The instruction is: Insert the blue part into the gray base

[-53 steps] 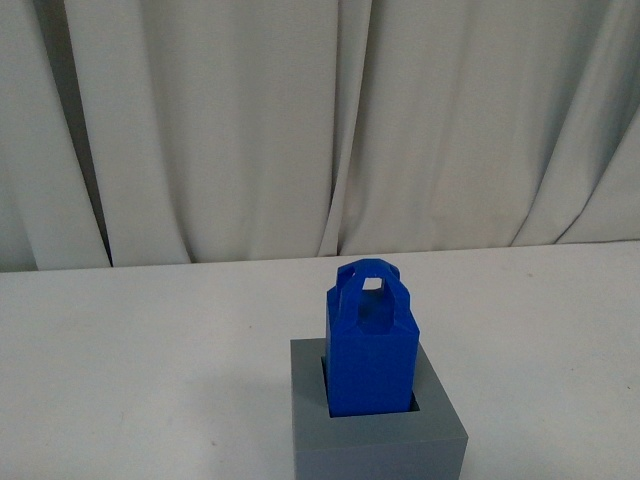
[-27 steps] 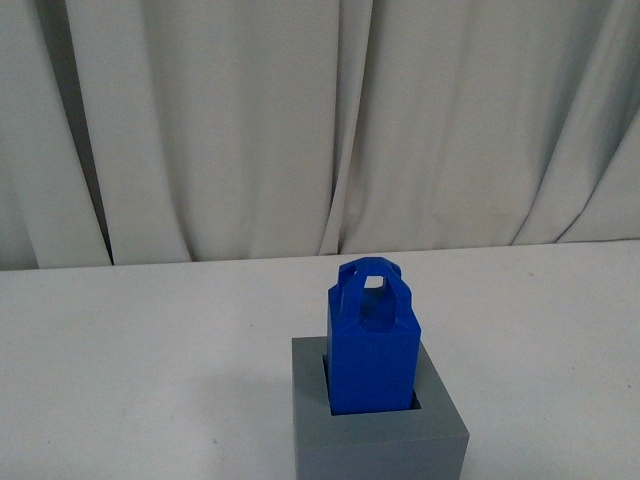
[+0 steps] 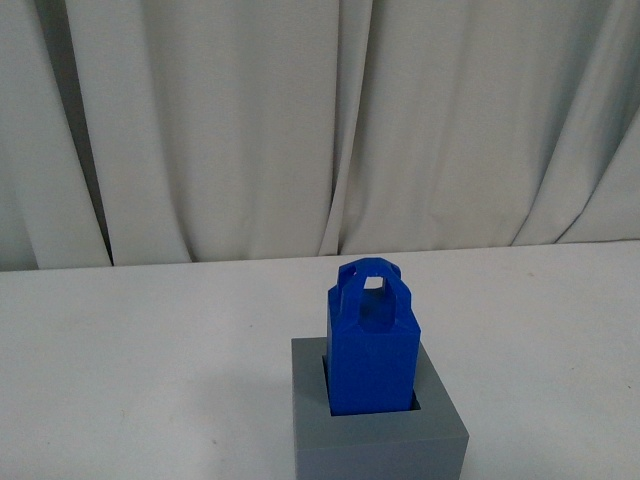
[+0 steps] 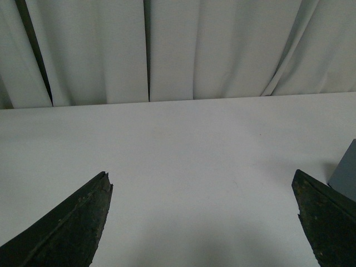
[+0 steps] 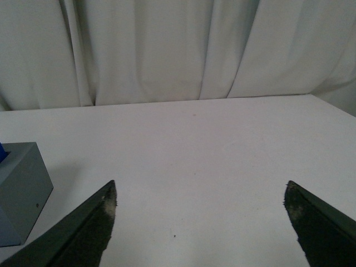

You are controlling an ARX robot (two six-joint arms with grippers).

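Observation:
The blue part stands upright in the square recess of the gray base, near the front of the white table; its loop handle points up. Neither arm shows in the front view. My left gripper is open and empty over bare table, with a corner of the gray base just beyond one finger. My right gripper is open and empty over bare table; the gray base sits off to one side, with a sliver of the blue part above it.
The white table runs back to a pale pleated curtain that closes off the far side. Nothing else stands on the table in view.

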